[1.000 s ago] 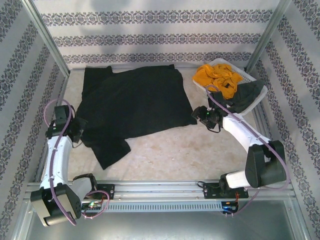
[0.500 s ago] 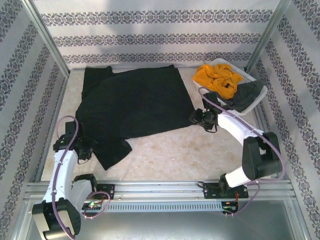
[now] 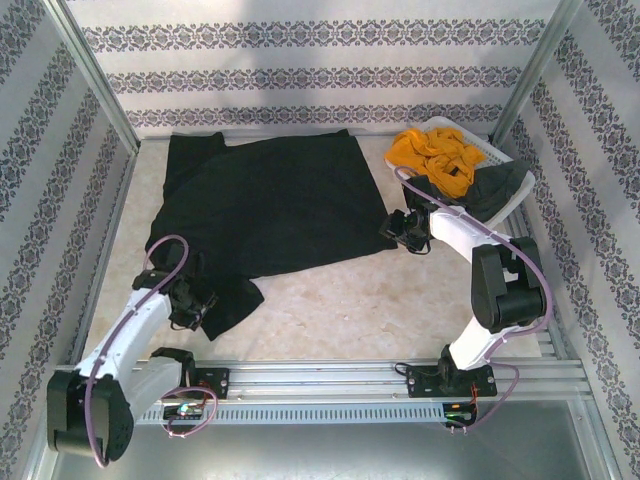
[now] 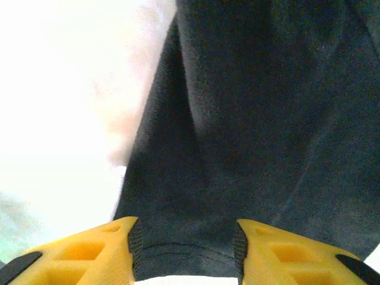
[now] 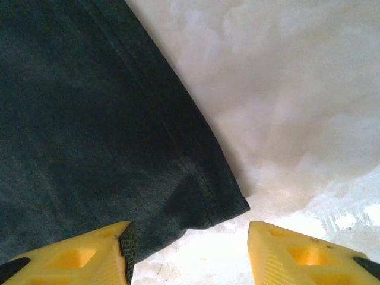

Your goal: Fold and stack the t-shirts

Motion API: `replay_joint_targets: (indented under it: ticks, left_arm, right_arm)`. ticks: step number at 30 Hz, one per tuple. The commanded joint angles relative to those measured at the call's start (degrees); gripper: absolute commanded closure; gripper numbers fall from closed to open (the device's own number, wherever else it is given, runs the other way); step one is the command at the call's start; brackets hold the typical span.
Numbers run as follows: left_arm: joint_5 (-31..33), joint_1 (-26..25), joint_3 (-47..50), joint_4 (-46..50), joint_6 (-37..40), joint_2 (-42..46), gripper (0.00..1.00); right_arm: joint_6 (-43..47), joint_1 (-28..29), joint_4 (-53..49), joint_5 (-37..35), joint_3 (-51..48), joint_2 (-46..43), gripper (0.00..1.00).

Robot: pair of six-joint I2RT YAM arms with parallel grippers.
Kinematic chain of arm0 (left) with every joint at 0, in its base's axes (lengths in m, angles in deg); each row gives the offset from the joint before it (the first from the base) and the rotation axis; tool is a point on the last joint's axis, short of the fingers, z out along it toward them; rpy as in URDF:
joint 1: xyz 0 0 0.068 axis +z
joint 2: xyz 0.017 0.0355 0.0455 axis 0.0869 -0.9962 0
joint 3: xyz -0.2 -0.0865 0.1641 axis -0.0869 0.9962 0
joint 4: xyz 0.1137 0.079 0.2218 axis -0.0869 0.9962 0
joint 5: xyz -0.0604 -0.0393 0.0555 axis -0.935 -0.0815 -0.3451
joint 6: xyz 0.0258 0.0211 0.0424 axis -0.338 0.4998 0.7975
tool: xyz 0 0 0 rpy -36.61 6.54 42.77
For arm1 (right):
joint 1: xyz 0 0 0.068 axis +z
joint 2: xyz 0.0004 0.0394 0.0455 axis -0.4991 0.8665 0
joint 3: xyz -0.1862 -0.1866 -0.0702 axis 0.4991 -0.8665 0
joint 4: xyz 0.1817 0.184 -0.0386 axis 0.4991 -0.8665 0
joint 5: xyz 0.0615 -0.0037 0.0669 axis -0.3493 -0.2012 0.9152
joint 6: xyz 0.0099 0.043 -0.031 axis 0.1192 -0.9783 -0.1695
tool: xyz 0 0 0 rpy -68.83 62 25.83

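since the large black t-shirt [image 3: 265,205] lies spread nearly flat on the table [image 3: 350,300], back and left of centre, it looks ready for a first fold; both arms sit at its near edge, probably to lift that edge together; the left gripper [image 4: 185,237] is low over the rumpled near-left flap, cloth filling the gap between its part-spread fingers, though i cannot tell whether it pinches; the right gripper [image 5: 189,234] stands open with the near-right hem corner just ahead of its gap, holding nothing; the mustard-yellow shirt [image 3: 435,155] and dark grey shirt [image 3: 495,190] wait in the white basket [image 3: 470,138] at far right, likely for later turns.
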Motion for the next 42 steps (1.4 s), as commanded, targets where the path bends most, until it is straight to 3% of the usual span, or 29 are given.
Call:
replay_joint_targets:
  ticks: [1,7,11,17,23,31,35,39,42]
  left_arm:
    - [1.0,-0.8,2.5,2.1,-3.3,0.5,0.52]
    - [-2.2,-1.5,6.9,-8.3,-5.5,-4.8,0.54]
    - [-2.7,-1.5,7.4,-18.7,-6.5,-9.3,0.72]
    - [1.4,-1.5,3.2,-16.3,-6.1,-9.5,1.00]
    - [4.2,-1.5,1.6,-7.4,-7.9,-1.7,1.00]
    - [6.1,-1.5,0.1,4.6,-12.7,8.4,1.00]
    - [6.7,-1.5,-1.2,9.4,-15.7,11.6,1.00]
    - [7.1,-1.5,-1.9,13.5,-20.1,14.8,1.00]
    - [7.4,-1.5,-2.0,15.6,-23.1,17.7,1.00]
  right_arm:
    - [0.2,-0.2,-1.0,-1.0,0.9,0.4,0.46]
    - [0.0,-0.3,-0.7,-1.5,3.1,4.1,0.46]
    - [0.5,0.0,-0.6,-4.4,5.1,6.9,0.48]
    - [-0.6,1.5,-6.7,-7.2,10.2,11.9,0.56]
    - [-3.8,4.3,-11.5,-12.6,8.7,8.2,0.56]
    - [-3.9,4.7,-9.6,-8.6,6.3,9.9,0.59]
    - [-4.5,4.9,-11.2,-8.5,6.5,10.8,0.75]
    - [-4.4,5.9,-13.8,-8.9,5.3,9.2,0.98]
    - [-4.6,6.9,-15.2,-9.3,2.7,6.1,1.00]
